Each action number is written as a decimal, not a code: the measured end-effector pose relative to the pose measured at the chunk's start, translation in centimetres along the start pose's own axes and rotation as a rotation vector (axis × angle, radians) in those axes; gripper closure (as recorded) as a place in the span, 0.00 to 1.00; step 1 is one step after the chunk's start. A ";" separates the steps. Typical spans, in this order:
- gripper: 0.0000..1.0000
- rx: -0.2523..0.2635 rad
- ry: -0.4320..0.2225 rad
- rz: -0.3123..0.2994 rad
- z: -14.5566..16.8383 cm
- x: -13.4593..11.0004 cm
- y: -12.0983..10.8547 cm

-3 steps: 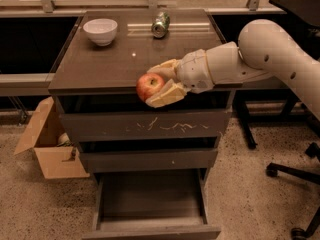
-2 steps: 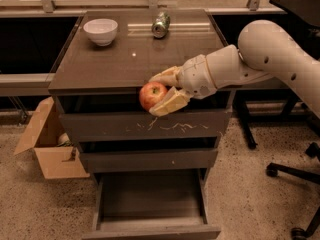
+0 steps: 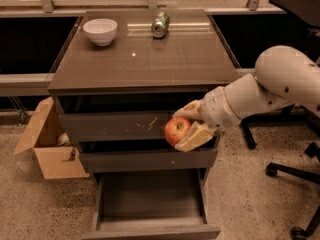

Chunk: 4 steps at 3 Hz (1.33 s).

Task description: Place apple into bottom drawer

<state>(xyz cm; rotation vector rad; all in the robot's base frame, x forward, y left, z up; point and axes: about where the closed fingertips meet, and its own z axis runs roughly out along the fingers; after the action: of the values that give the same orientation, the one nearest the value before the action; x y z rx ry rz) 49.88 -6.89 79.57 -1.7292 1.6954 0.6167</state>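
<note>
The robot's arm [image 3: 265, 91] reaches in from the right, and its gripper [image 3: 179, 132] hangs in front of the cabinet, level with the gap between the top and middle drawers. The tan fingers [image 3: 197, 136] are clamped on the apple [image 3: 175, 130], one above it and one below. The apple is red with a pale patch and is held in the air, touching nothing but the fingers. It sits in front of the right part of the scratched top drawer front [image 3: 115, 126], just above the middle drawer [image 3: 140, 160].

Below, the bottom drawer [image 3: 150, 199] is pulled out toward me, its shallow tray open with nothing in it. The apple is above it, toward its right side, and not in it yet.

On the desk [image 3: 150, 64], a white bowl [image 3: 100, 30] stands at the far left and a can [image 3: 160, 24] lies on its side near the far middle. An open cardboard box [image 3: 47, 146] sits on the floor to the left, and a chair base [image 3: 295, 171] shows at the right.
</note>
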 end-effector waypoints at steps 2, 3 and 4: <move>1.00 -0.025 0.023 0.068 1.5 5.2 2.6; 1.00 -0.026 0.019 0.089 2.0 5.8 2.8; 1.00 -0.024 -0.010 0.176 5.8 9.6 4.4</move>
<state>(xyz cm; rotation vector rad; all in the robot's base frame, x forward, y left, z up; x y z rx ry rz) 46.72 -9.31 68.20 -1.6015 1.8535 0.7258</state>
